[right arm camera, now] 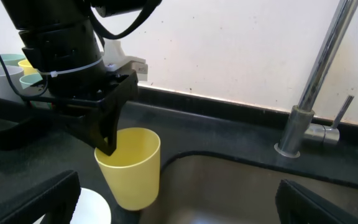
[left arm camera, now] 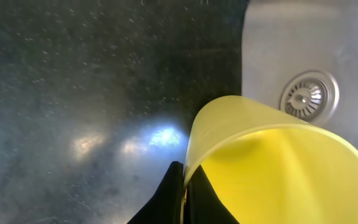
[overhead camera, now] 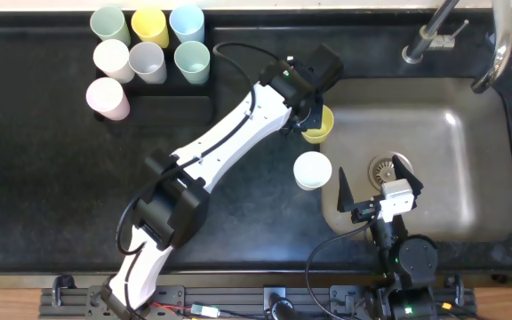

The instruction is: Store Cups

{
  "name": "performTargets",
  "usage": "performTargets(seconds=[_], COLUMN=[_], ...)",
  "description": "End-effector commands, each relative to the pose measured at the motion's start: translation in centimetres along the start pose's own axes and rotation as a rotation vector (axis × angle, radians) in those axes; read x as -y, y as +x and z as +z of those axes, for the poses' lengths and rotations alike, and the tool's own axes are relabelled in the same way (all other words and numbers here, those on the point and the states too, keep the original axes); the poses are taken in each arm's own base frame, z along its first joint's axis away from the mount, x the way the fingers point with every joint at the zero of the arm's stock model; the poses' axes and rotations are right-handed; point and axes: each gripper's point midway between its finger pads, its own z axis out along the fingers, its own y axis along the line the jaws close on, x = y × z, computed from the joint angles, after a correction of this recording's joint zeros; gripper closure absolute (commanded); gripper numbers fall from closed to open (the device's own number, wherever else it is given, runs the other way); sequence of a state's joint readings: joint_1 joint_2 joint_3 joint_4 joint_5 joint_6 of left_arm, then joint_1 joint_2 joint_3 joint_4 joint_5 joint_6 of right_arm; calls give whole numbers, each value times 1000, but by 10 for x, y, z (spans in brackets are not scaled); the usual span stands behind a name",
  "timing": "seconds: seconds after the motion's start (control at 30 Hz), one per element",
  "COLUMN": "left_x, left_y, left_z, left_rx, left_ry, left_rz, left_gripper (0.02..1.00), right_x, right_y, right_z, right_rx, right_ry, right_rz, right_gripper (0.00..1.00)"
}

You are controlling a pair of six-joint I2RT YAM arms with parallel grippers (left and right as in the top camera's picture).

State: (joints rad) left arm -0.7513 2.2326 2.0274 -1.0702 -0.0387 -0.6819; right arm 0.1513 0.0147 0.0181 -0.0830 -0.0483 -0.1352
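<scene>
My left gripper (overhead camera: 312, 114) is shut on the rim of a yellow cup (overhead camera: 319, 125), one finger inside and one outside, at the sink's left edge. In the left wrist view the yellow cup (left arm camera: 278, 168) hangs tilted above the black counter, pinched by the left gripper (left arm camera: 184, 186). The right wrist view shows the same yellow cup (right arm camera: 131, 168) held upright-ish under the left gripper (right arm camera: 107, 142). A white cup (overhead camera: 312, 170) stands just in front of it on the sink's rim, also visible as the white cup (right arm camera: 95, 208). My right gripper (overhead camera: 372, 182) sits open and empty over the sink basin.
Several pastel cups (overhead camera: 147, 60) stand grouped at the counter's back left, a pink cup (overhead camera: 108, 98) nearest. The steel sink (overhead camera: 469, 142) with its drain (left arm camera: 308, 94) takes up the right. A faucet (right arm camera: 319, 81) rises at the back.
</scene>
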Motion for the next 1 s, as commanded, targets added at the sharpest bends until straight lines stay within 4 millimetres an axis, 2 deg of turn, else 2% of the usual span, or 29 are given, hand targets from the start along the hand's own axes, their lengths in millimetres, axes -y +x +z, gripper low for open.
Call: performTargets(seconds=[0.03,0.1,0.13,0.2,0.27,0.33,0.4,0.47,0.57,0.8,1.0], left_x=[-28,-54,-75,-119,-160,-201,-236,-262,-286,-313,-321], left_y=[-35,-48,-56,-63,-63,-53,-37,-21,-6,4,3], left_z=[-87,-126,-148,-181,-200,-209,-207,-198,-178,-134,-110], left_rx=[245,348,409,496,546,561,543,490,397,309,256], left_ry=[-35,-46,-58,-94,-134,-170,-210,-249,-269,-291,-308], left_rz=[-118,-243,-344,-540,-717,-927,-1121,-1269,-1390,-1484,-1512], left_gripper=[985,985,985,985,985,985,985,985,985,982,982], right_x=[-1,-1,-1,-1,-1,-1,-1,-1,-1,-1,-1], right_y=[2,2,2,2,2,2,2,2,2,2,2], right_z=[0,0,0,0,0,0,0,0,0,0,0], right_rx=[5,5,5,5,5,5,5,5,5,5,5], right_ry=[-7,-7,-7,-7,-7,-7,-7,-7,-7,-7,-7], right_rz=[-1,-1,-1,-1,-1,-1,-1,-1,-1,-1,-1], right_gripper=[3,3,3,5,3,3,3,3,3,3,3])
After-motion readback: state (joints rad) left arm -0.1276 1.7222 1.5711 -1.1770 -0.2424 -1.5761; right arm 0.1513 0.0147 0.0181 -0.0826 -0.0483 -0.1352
